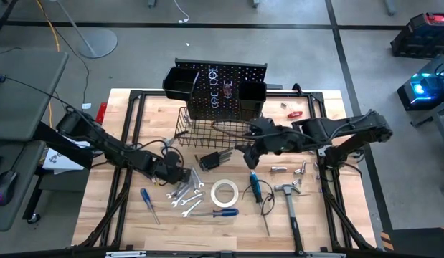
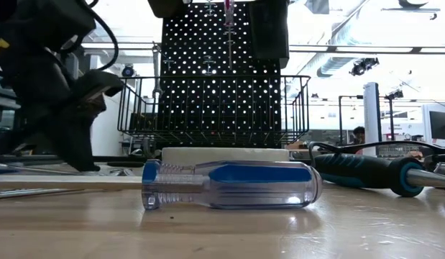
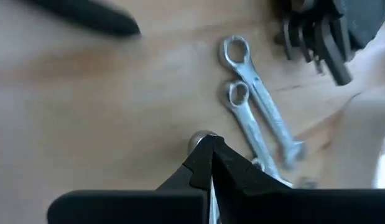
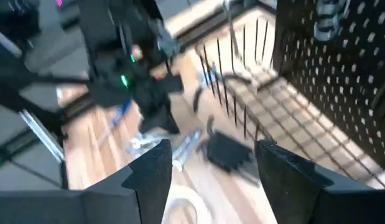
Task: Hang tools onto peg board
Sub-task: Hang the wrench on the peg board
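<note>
I see my left gripper (image 1: 180, 174) low over the pale wooden tabletop (image 1: 322, 215), jaws pressed fully together. Whether they pinch anything I cannot tell. Two silver wrenches (image 3: 257, 106) lie flat just beyond its tips, side by side, long axes running away from the jaws. This arm is nearer them. My right gripper (image 1: 244, 155) hangs empty with jaws wide apart, beside the black wire basket (image 1: 207, 129) on the upright black peg board (image 1: 225, 89), which stands at the table's far edge.
</note>
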You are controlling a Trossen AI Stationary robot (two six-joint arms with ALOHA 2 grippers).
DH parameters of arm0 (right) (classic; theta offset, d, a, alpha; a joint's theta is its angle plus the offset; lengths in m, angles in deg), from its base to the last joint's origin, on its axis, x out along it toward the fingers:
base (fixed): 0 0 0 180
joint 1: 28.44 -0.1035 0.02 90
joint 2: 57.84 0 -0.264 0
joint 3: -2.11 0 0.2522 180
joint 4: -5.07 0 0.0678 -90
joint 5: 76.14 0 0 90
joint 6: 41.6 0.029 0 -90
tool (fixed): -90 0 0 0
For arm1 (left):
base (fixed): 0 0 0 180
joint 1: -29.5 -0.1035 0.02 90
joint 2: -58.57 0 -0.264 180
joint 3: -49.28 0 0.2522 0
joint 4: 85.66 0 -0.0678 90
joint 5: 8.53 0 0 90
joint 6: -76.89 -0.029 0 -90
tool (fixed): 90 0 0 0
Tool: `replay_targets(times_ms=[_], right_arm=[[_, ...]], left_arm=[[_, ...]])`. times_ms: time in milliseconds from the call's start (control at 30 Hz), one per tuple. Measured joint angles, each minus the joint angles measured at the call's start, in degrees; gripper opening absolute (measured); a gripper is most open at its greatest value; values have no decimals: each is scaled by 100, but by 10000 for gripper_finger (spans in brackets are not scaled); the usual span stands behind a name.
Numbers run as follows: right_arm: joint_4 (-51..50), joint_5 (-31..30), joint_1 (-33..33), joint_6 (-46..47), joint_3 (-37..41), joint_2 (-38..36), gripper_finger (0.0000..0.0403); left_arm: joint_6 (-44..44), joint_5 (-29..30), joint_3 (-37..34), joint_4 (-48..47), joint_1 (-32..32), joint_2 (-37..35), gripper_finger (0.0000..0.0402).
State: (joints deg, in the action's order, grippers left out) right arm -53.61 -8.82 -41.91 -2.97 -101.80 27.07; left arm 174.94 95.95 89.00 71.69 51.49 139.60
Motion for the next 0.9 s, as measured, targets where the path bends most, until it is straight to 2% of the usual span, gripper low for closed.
replay_targets(times_ms=[267,467,600,733,900], right_arm=[[46,1208,0,-362,0,740,220],[755,2235,-2,-1402,0,1658,220],[1600,2612,-2,-1560,0,2289,220],[2282,3069,0,-1177,0,2783,220],[2325,3387,-9,-968,0,2898,220]], left_arm=[[1211,131,-9,606,-12,14,0],[2237,881,-16,914,-16,23,0],[2706,1324,-14,959,-16,17,0],[2593,1412,-9,1007,19,12,0],[1480,1276,-5,1010,172,-110,0]])
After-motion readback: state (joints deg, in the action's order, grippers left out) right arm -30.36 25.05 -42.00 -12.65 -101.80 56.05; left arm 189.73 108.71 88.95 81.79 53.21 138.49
